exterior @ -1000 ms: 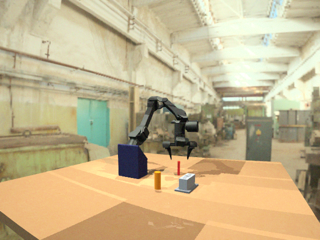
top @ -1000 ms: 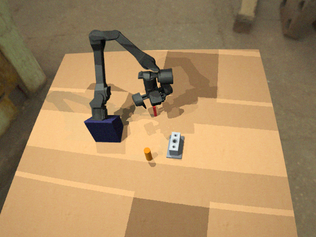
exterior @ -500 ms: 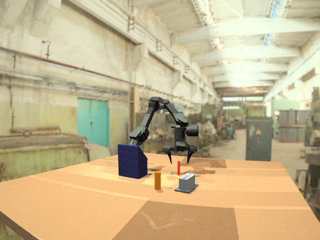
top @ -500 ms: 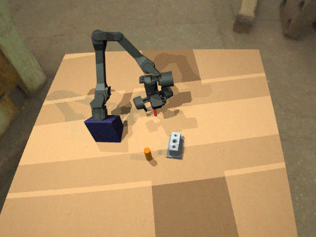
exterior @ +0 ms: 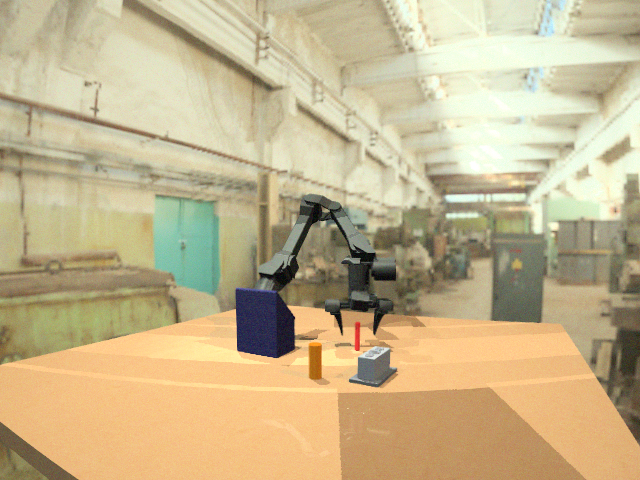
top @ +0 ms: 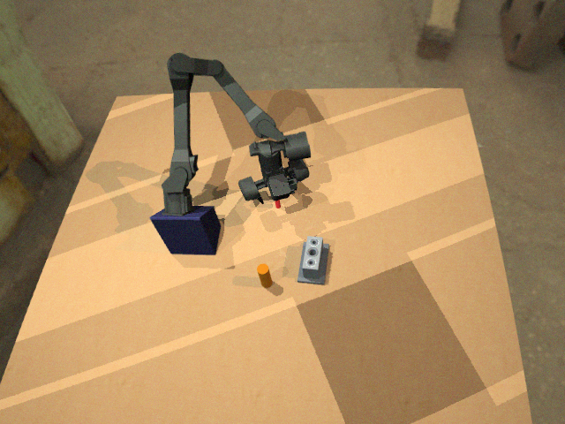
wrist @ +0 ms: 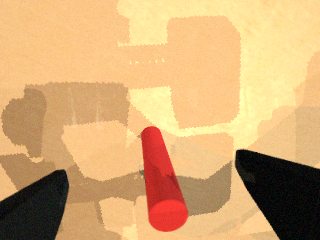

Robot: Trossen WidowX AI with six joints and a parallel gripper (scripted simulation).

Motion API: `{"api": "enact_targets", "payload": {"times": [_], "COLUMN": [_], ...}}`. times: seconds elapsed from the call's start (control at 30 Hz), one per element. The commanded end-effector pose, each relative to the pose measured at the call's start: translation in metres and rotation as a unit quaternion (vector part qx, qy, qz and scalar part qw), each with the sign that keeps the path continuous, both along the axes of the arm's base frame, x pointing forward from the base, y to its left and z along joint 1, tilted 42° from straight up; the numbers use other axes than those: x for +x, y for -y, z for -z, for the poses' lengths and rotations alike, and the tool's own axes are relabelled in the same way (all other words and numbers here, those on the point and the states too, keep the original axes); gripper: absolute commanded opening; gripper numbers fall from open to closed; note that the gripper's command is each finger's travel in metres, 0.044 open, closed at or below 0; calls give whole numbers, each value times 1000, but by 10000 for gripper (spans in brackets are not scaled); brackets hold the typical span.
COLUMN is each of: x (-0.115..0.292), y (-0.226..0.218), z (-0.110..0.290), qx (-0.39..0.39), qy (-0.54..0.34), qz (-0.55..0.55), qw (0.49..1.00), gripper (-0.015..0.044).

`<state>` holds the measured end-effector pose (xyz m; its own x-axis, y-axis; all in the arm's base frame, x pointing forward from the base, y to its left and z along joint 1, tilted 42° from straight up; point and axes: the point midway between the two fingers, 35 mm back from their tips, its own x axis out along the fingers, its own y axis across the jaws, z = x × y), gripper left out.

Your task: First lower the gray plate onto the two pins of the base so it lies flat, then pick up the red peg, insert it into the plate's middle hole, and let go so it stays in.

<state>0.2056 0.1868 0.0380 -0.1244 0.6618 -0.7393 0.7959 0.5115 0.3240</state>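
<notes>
Gripper [exterior: 357, 324] points straight down at the table [top: 392, 319], fingers spread wide apart, nothing between them in contact. Red peg [exterior: 357, 335] stands upright on the table directly below the gripper, centred in the gap between the two fingertips; in the exterior view the tips reach down to about the peg's top end, one on each side, both apart from it. Wrist view: the peg [wrist: 161, 180] sits in the middle of the frame, with clear table visible between it and each dark fingertip.

Gray plate [top: 312, 257] lies on the base [top: 319, 276], on the near side of the gripper and a little to its right in the exterior view, apart from the peg. Three holes show in the plate's top face in the top view. Whether it sits fully flat on the pins: cannot tell.

Orange cylinder [exterior: 315, 360] stands upright, just left of the plate in the exterior view, also nearer the camera than the gripper. Arm's dark blue mount [exterior: 263, 322] is to the gripper's left in that view.
</notes>
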Motion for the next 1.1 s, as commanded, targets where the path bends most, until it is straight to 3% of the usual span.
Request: {"api": "enact_targets", "payload": {"times": [0.0,0.4,0.63,1.07], "x": [-1,-1,-1,7], "y": [0,0,0,17], "z": [3,3,3,-13], "qx": [-3,-3,-3,-8], "qy": [-3,-3,-3,-2], "qz": [2,2,2,2], "qw": [1000,1000,1000,1000], "gripper": [361,46,0,0]}}
